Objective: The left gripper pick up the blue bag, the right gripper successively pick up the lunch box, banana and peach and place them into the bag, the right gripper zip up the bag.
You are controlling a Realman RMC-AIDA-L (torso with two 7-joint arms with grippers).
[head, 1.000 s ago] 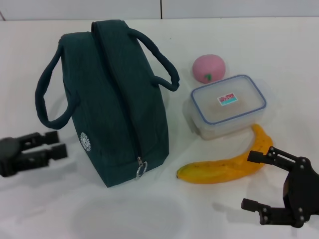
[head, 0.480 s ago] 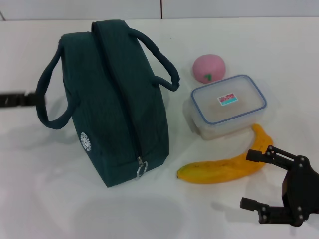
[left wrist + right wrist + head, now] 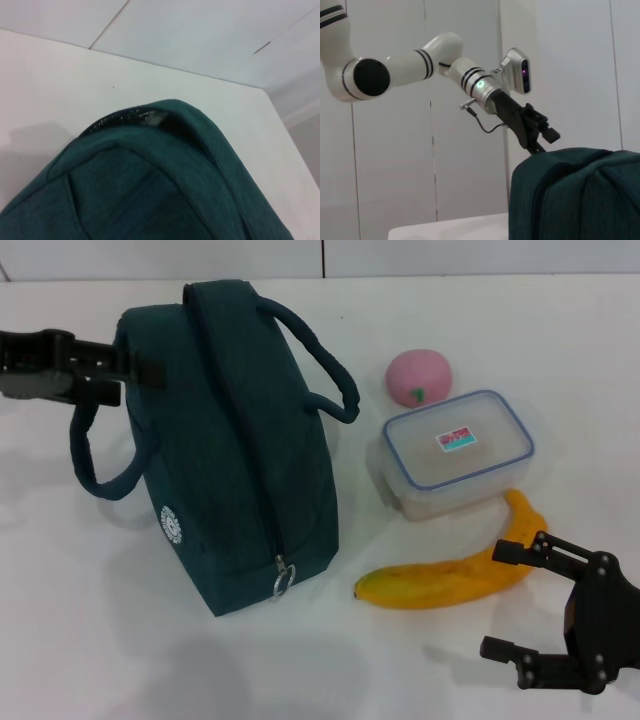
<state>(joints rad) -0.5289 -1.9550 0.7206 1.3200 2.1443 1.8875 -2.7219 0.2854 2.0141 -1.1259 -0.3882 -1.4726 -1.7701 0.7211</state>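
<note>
While the blue bag (image 3: 235, 450) stands upright and zipped on the white bench (image 3: 90, 640), the left gripper (image 3: 135, 370) hovers at its upper left edge, just above 1 loop handle; its fingers are spread. To the bag's right lie the peach (image 3: 420, 377), the lunch box (image 3: 457, 452) and the banana (image 3: 455, 577). The right gripper (image 3: 510, 600) rests near the banana, fingers wide.

- Your head camera is looking forward and down over the white table (image 3: 120, 640).
- Your left wrist camera is sitting close above the dark teal fabric lunch bag (image 3: 150, 190).
- Your right wrist camera is facing low across the table, sharing that bag (image 3: 575, 195).
</note>
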